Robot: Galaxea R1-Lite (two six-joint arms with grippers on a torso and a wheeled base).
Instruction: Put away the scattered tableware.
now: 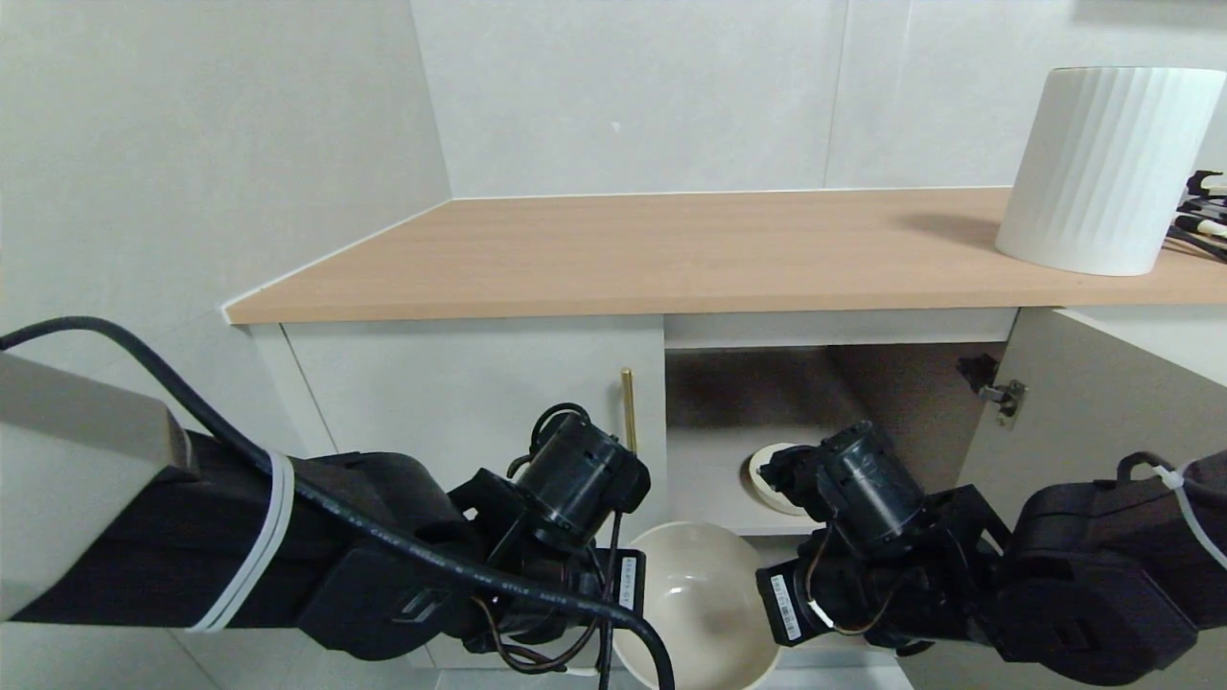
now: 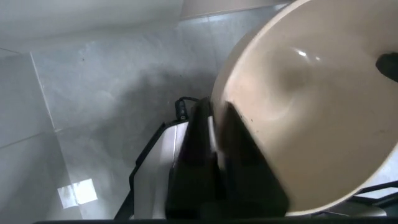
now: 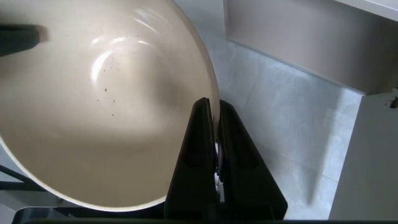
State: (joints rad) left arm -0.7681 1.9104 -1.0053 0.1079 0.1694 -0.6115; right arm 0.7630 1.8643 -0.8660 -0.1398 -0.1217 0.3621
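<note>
You've got the bowl (image 1: pixel 695 613) pinched from both sides.
Left pincer (image 2: pixel 219 134) and right pincer (image 3: pixel 215 134) each clamp its rim, before the open cabinet (image 1: pixel 748 393).

Matte black from left arm (image 1: pixel 288 565) and right arm (image 1: pixel 1083 575) to flat-fingered left gripper (image 2: pixel 219 109) and right gripper (image 3: pixel 214 102); cinched with white zip ties (image 1: pixel 251 551) (one per forearm), draped in black cable (image 1: pixel 96 324), tagged with white labels (image 1: pixel 628 581).

bowl (image 1: pixel 700 599) low, before open cabinet (image 1: pixel 729 383) | pale dish (image 1: pixel 762 474) on its shelf | ribbed white canister (image 1: pixel 1102 168) on countertop (image 1: pixel 623 254)
</note>
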